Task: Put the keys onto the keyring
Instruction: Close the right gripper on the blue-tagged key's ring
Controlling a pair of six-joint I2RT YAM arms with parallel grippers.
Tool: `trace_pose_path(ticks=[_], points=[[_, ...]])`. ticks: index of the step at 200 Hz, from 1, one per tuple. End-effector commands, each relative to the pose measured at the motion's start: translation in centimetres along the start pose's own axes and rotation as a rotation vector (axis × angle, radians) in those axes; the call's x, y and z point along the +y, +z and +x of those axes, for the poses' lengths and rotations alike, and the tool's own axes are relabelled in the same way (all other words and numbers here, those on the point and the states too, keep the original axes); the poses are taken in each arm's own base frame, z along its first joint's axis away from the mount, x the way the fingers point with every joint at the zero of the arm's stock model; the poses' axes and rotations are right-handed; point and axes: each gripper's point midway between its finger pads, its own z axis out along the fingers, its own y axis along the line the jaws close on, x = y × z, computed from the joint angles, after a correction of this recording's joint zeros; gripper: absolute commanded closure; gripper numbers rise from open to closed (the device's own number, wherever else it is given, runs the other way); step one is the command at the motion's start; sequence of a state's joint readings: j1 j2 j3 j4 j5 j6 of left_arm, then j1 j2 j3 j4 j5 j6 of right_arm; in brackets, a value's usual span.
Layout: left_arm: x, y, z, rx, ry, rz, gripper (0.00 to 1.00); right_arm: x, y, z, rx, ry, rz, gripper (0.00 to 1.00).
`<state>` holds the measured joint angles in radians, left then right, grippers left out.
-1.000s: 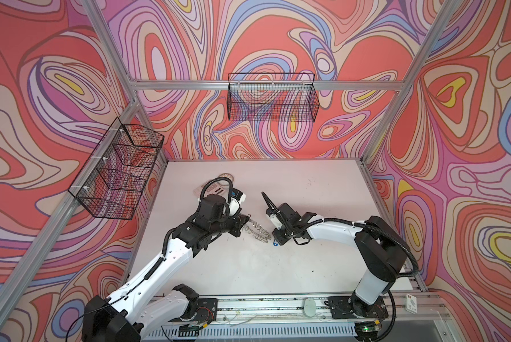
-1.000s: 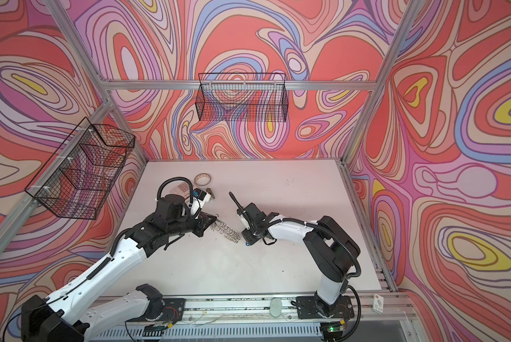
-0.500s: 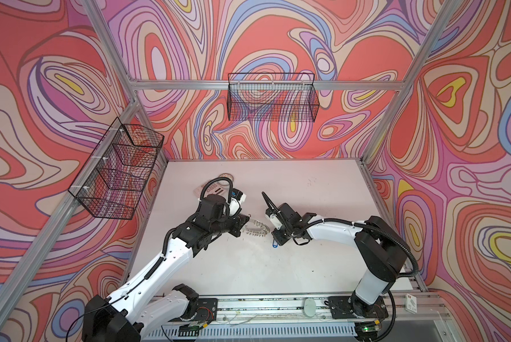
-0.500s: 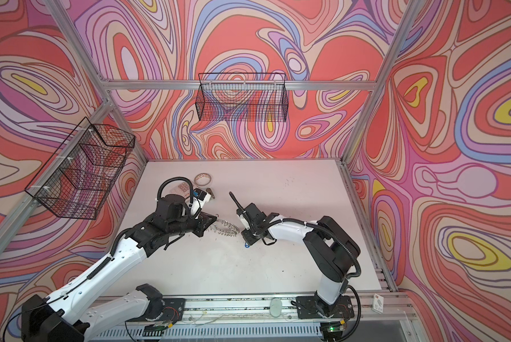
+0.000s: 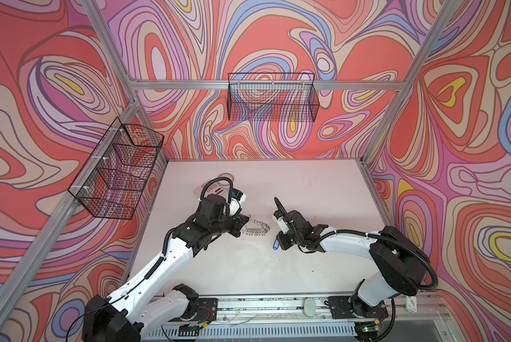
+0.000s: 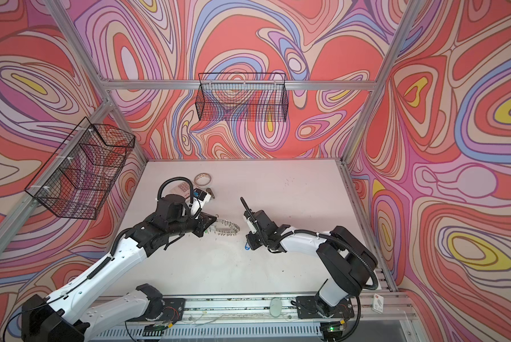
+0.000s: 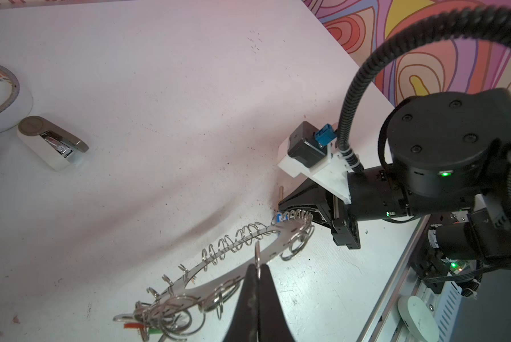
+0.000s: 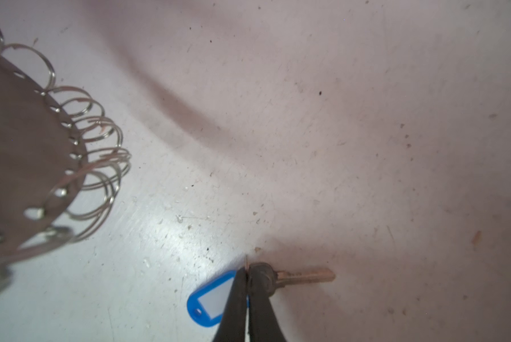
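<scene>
Right gripper (image 8: 246,269) has pinched its jaws together over the last second. The left arm and the keyring (image 7: 280,242) sit almost where they were; the right arm has shifted a little to the right and turned.

That gripper now clamps the blue key (image 8: 304,277) at the join between its tag and the key head. A thin sliver of metal shows between the fingertips. The tag sticks out to 1 side of the jaws and the blade to the other. The key is low over the table (image 7: 159,88); whether it touches cannot be told. In both top views the blue tag shows just off the gripper's tip (image 5: 279,241) (image 6: 252,241), near the keyring's rim (image 5: 264,228) (image 6: 235,227) but apart from it.

Left gripper (image 7: 257,266) is clenched on 1 wire loop of the keyring and holds the plate tilted off the table. Its grey underside faces the right wrist camera (image 8: 26,154). In both top views this gripper (image 5: 243,226) (image 6: 211,223) meets the keyring's left edge.

A red tag (image 7: 132,325) and a green tag (image 7: 153,331) lie among the loops at the keyring's end furthest from the right gripper.

Tape (image 7: 20,100) and a stapler (image 7: 52,145) lie well away on the table.
</scene>
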<state>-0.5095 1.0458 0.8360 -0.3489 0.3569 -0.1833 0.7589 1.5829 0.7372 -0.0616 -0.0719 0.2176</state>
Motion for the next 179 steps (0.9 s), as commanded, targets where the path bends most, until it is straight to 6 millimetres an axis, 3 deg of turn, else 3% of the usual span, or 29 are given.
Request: trace_pose_path(ticks=[1, 29, 119, 140, 179], points=[[-0.1, -0.5, -1.5, -0.041, 0.025, -0.004, 1.0, 0.3, -0.1, -1.2, -0.063, 0.033, -0.01, 1.0], [-0.1, -0.3, -1.5, -0.038, 0.022, 0.0, 1.0, -0.6, 0.4, 0.5, -0.013, 0.049, 0.029, 1.0], [-0.3, -0.1, -1.4, -0.033, 0.021, 0.012, 1.0, -1.4, 1.1, 0.9, 0.032, 0.068, 0.08, 1.0], [-0.4, -0.1, -1.5, -0.03, 0.018, 0.017, 1.0, -0.9, 1.0, 0.7, 0.029, 0.06, 0.056, 0.88], [-0.3, 0.0, -1.4, -0.027, 0.017, 0.017, 1.0, -0.3, 1.2, 0.4, 0.029, 0.051, 0.024, 0.82]])
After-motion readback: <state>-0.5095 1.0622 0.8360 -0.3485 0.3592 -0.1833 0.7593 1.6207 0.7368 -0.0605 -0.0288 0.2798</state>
